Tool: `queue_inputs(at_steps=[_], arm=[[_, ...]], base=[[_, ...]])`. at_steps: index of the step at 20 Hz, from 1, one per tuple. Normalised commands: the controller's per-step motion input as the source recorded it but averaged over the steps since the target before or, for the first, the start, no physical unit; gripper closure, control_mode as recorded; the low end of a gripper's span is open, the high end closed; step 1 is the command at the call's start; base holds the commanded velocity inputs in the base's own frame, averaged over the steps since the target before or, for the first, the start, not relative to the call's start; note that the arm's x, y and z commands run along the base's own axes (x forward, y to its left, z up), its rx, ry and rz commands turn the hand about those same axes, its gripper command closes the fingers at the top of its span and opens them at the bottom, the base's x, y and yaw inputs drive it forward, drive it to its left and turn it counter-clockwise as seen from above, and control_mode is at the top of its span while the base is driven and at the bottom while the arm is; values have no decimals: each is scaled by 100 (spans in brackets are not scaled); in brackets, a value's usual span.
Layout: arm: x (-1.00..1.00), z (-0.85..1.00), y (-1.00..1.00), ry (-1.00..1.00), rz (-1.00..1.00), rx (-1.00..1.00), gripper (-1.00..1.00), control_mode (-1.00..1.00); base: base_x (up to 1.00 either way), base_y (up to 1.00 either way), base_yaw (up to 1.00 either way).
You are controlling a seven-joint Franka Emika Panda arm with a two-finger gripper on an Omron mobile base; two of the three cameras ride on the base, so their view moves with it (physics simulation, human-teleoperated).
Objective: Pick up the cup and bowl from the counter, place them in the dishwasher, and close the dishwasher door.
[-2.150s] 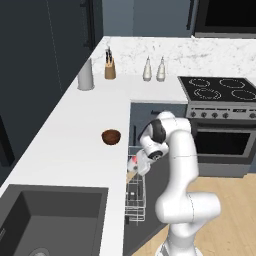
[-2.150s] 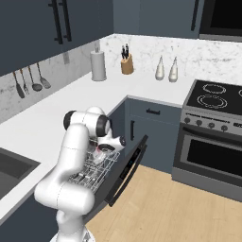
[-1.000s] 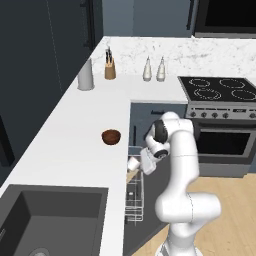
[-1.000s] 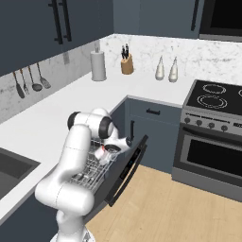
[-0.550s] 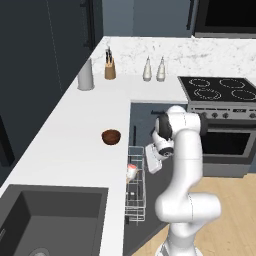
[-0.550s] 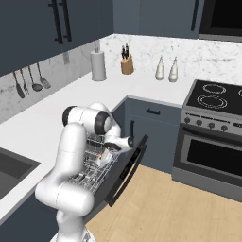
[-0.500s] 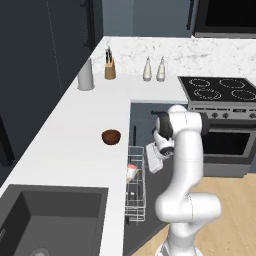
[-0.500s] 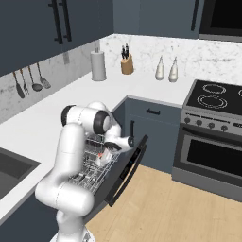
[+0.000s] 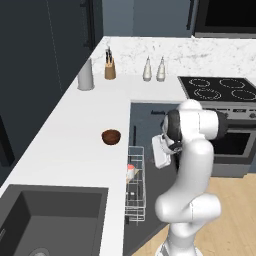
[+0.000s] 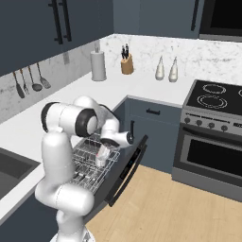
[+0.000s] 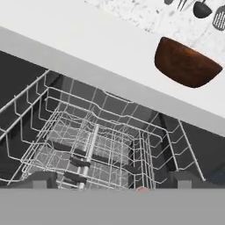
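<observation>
A: How does the gripper [image 10: 102, 155] stand?
B: Released, jaws spread wide and holding nothing, just above the pull-out white wire rack [image 10: 90, 160] of the dishwasher.

A: And the small whitish cup with red at its top [image 9: 130, 172]?
B: It sits in that rack, just below the gripper. One cup, no writing that I can read on it.

A: The bowl?
B: One low dark reddish-brown bowl [image 9: 111, 136] on the long white surface [image 9: 70, 135], near the edge above the rack; the hand view shows it [image 11: 186, 64] beyond the rack.

A: The door?
B: The flat dark slate-grey dishwasher door [image 10: 126, 169] hangs open beyond the rack.

A: Further off?
B: Well behind the rack, by the backsplash: one tall grey canister [image 9: 85, 76], one tan knife block [image 9: 109, 69], two pale bottles [image 9: 153, 70]. No labels legible.
</observation>
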Motion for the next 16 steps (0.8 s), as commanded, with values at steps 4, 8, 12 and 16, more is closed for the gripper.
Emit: queue_inputs(at_steps=[4, 8, 12, 16], arm=[[-34, 99, 0, -1, 0, 0, -100, -100], [-14, 89, 3, 0, 0, 0, -100, -100], [-4, 74, 13, 0, 0, 0, -100, -100], [-2, 46, 31, 3, 0, -2, -100, -100]], base=[[0, 0, 0], [0, 0, 0], [0, 0, 0], [0, 0, 0]])
